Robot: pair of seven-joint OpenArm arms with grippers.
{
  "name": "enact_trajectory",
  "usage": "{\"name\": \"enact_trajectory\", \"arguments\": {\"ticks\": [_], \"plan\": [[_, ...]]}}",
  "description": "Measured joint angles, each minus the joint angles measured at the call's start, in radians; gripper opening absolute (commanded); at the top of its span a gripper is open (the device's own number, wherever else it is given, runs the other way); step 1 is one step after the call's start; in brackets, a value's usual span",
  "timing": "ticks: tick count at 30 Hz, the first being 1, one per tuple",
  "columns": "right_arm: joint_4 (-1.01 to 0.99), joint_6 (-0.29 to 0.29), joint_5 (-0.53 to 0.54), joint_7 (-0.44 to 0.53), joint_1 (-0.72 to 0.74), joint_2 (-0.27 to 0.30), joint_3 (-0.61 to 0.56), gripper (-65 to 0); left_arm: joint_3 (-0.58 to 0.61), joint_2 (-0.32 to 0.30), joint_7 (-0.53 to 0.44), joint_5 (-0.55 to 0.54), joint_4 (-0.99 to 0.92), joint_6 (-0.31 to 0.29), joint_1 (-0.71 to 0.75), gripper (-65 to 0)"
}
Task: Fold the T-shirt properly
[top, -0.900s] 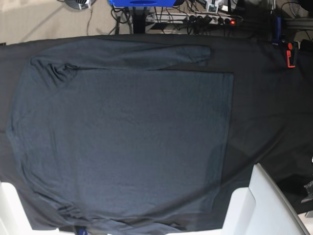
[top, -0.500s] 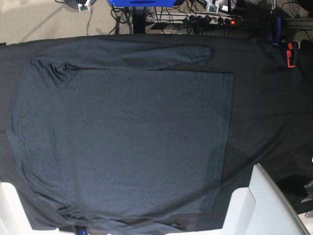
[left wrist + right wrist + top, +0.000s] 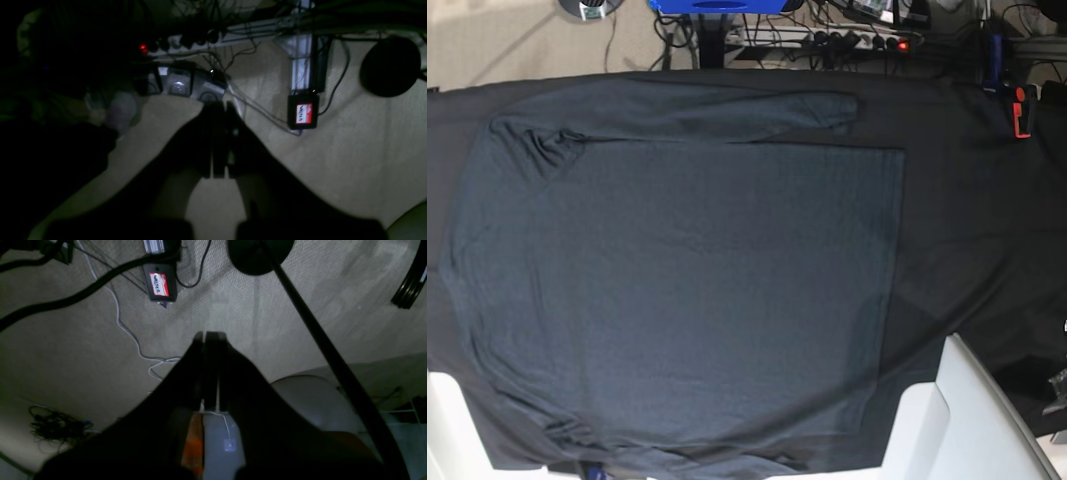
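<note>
The T-shirt [image 3: 677, 290] is lying spread flat across the middle of the desk [image 3: 987, 220], its dark charcoal-grey knit showing a faint bluish cast, slightly lighter than the black cloth [image 3: 972, 180] under it. One long sleeve is stretching along the shirt's far edge, its cuff ending short of the hem line; the other sleeve is running along the near edge, partly cut off by the frame. The straight hem is facing the side where the red clamp [image 3: 1021, 112] is gripping the cloth, and small wrinkles are gathering at the shoulder on the opposite side. The black cloth is reaching out past the shirt to the left and right. Beyond the shirt's far sleeve, past the desk edge, a power strip [image 3: 847, 40] with a glowing red switch and a tangle of cables are sitting on beige carpet [image 3: 507, 40].

Neither wrist view is showing the shirt — both are looking at carpet. The left tool [image 3: 218, 110] is fully closed, fingers pressed together, holding nothing. The right tool [image 3: 210, 336] is likewise closed and empty, above carpet where a white cable [image 3: 133, 340] is trailing.
</note>
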Motion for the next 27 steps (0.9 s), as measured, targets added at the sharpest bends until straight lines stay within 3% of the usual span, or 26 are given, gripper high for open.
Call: {"name": "enact_trajectory", "arguments": {"ticks": [4, 8, 14, 18, 21, 23, 25, 26, 27], "plan": [[0.208, -0.003, -0.001, -0.014, -0.100, 0.000, 0.002, -64.4, 0.005, -0.043, 0.003, -0.178, 0.197, -0.003, 0.110, -65.0], [0.394, -0.001, 0.002, -0.013, -0.188, 0.000, 0.002, -64.1, 0.001, -0.133, 0.003, -0.322, 0.440, 0.006, 0.216, -65.0], [0.633, 0.005, 0.004, -0.040, -0.301, -0.003, 0.023, -64.1, 0.002, -0.192, -0.002, -0.339, 0.786, 0.003, 0.373, -65.0], [0.840, -0.002, 0.133, -0.042, -0.387, -0.014, 0.102, -63.6, -0.002, -0.211, -0.003, -0.343, 0.926, 0.005, 0.415, -65.0], [0.953, -0.002, 0.214, -0.043, -0.422, -0.014, 0.129, -54.8, -0.007, -0.207, -0.003, -0.344, 0.952, 0.006, 0.409, -65.0], [1.003, 0.027, 0.221, -0.041, -0.419, -0.013, 0.130, -43.7, -0.026, -0.199, 0.003, -0.344, 0.957, 0.000, 0.397, -65.0], [1.036, 0.097, 0.225, -0.037, -0.410, -0.014, 0.130, -29.4, -0.045, -0.200, 0.016, -0.401, 0.962, 0.003, 0.374, -65.0], [1.047, 0.129, 0.220, -0.040, -0.405, -0.013, 0.130, -22.4, -0.047, -0.209, 0.013, -0.444, 0.964, 0.010, 0.360, -59.7], [1.055, 0.167, 0.225, -0.043, -0.401, -0.013, 0.130, -17.0, -0.048, -0.225, 0.013, -0.487, 0.966, 0.005, 0.347, -49.9]]}}
